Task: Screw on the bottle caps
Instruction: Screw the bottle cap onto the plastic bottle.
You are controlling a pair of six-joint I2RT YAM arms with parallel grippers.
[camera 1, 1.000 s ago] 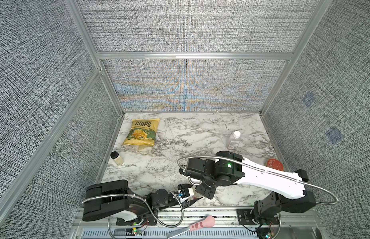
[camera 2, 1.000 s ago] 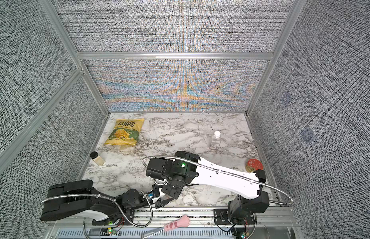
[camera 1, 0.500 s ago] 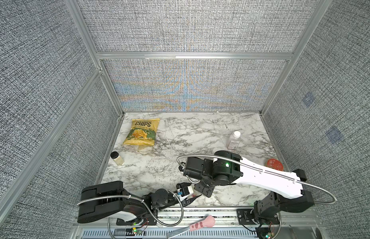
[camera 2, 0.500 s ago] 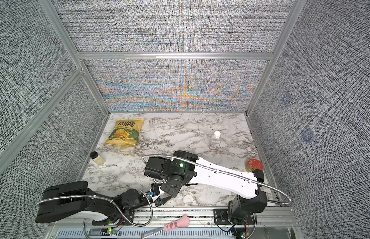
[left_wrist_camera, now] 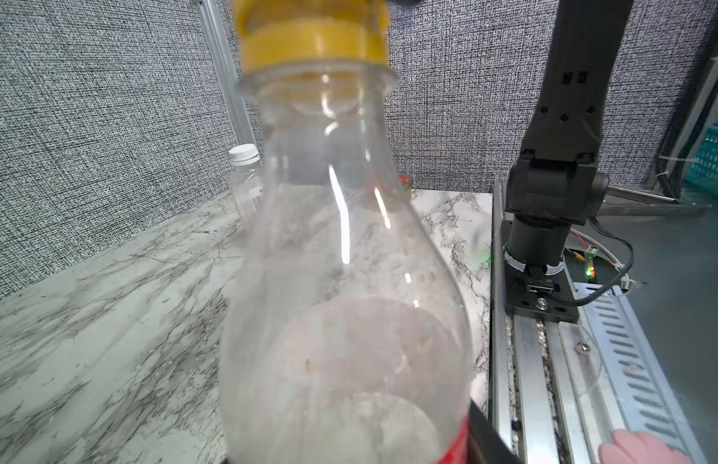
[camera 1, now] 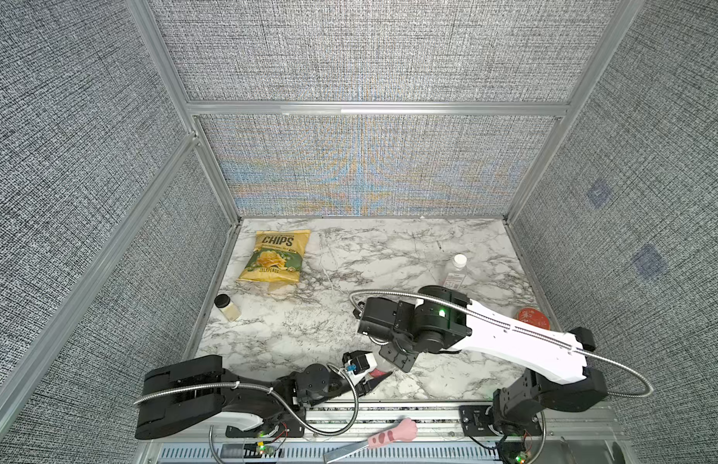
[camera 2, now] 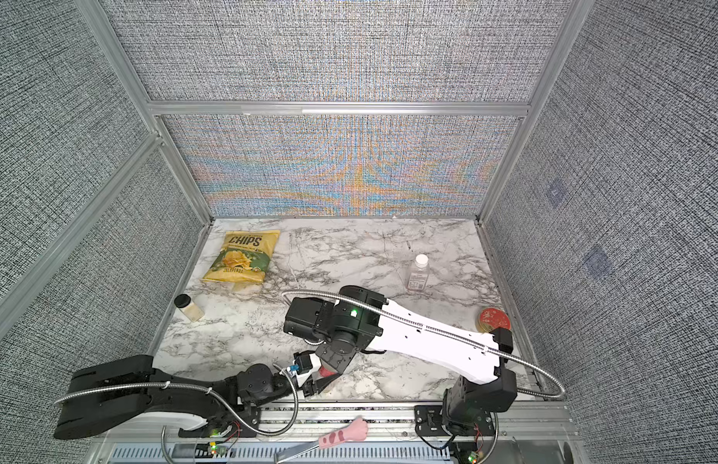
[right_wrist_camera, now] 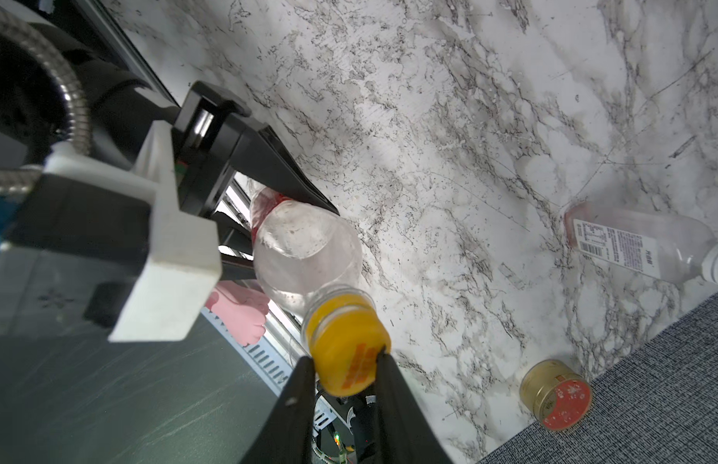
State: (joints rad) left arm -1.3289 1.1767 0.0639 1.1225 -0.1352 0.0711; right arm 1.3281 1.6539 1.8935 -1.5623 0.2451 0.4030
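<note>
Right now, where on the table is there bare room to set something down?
Barest: back middle, between chips bag and white-capped bottle; also between small jar and right arm. Crowded: front edge, where left end effector holds the tall bottle, right end effector its yellow cap.

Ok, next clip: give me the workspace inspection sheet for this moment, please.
Surface: marble tabletop, no spill seen.
Job's things: tall bottle held at the front edge, orange-yellow cap on its neck, tightness unclear; short bottle standing far right, white cap on.
Clutter: chips bag, black-lidded jar, red tin, all apart from the work.
End effectors: left end effector shut on the tall bottle's body; right end effector shut on the orange-yellow cap.
Cables: metal conduits loop free, no snag seen.
Surroundings: grey fabric walls; pink-handled tool on the front rail.
</note>
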